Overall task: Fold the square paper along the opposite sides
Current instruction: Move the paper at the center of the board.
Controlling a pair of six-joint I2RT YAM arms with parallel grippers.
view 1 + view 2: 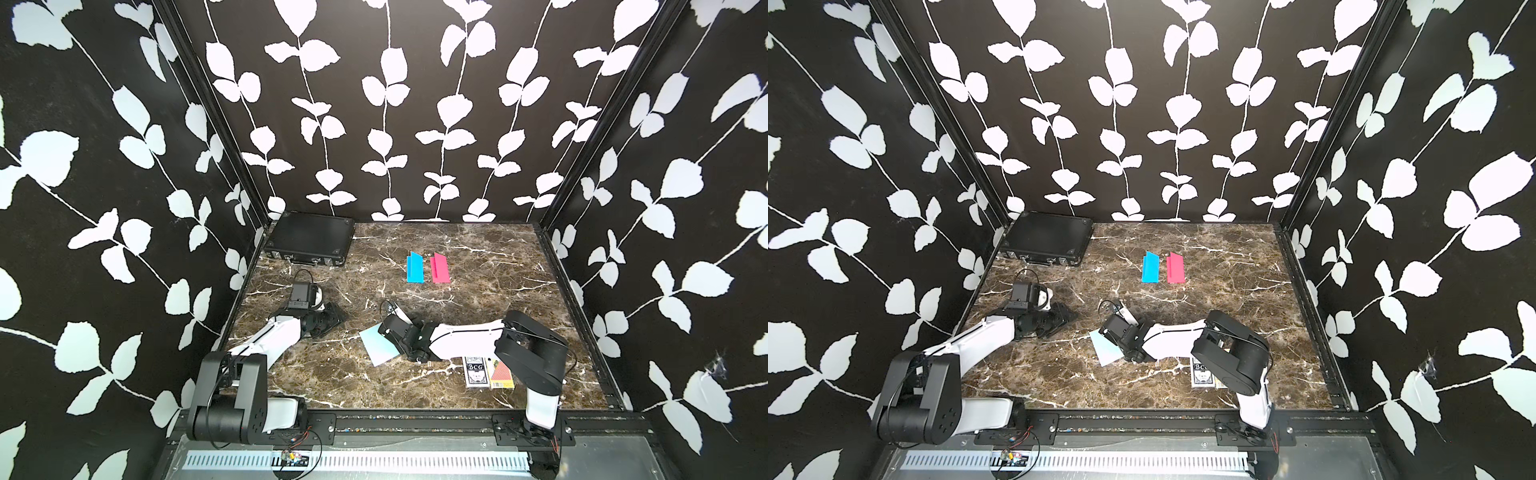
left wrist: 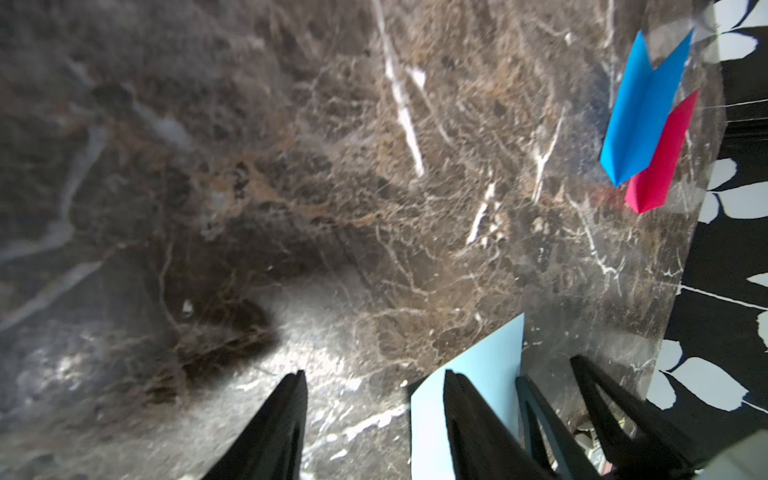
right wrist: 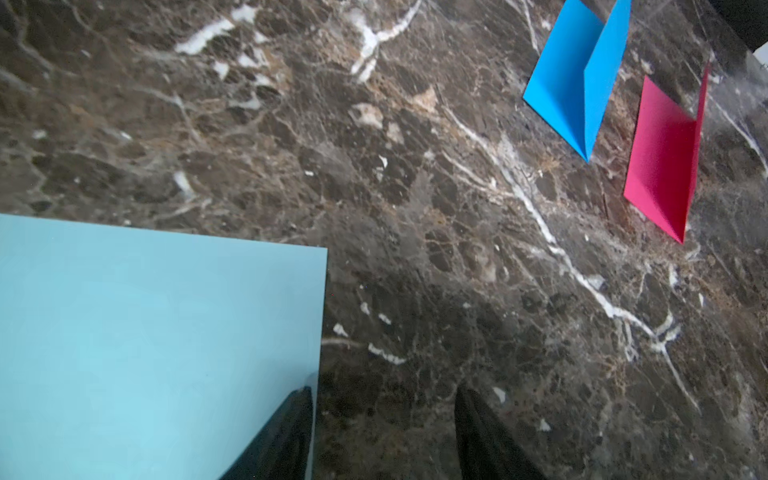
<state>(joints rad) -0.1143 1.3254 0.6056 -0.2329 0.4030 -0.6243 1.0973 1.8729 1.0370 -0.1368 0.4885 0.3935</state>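
The square paper is pale blue and lies flat and unfolded on the marble table. My right gripper is open at its right edge. One of its fingers is over the paper near a corner, the other over bare marble. My left gripper is open a short way left of the paper, pointing toward it, with nothing between its fingers. The right gripper's fingers show beyond the paper in the left wrist view.
A folded bright blue paper and a folded pink paper stand side by side further back. A shut black case sits in the back left corner. Two playing-card boxes lie under the right arm near the front.
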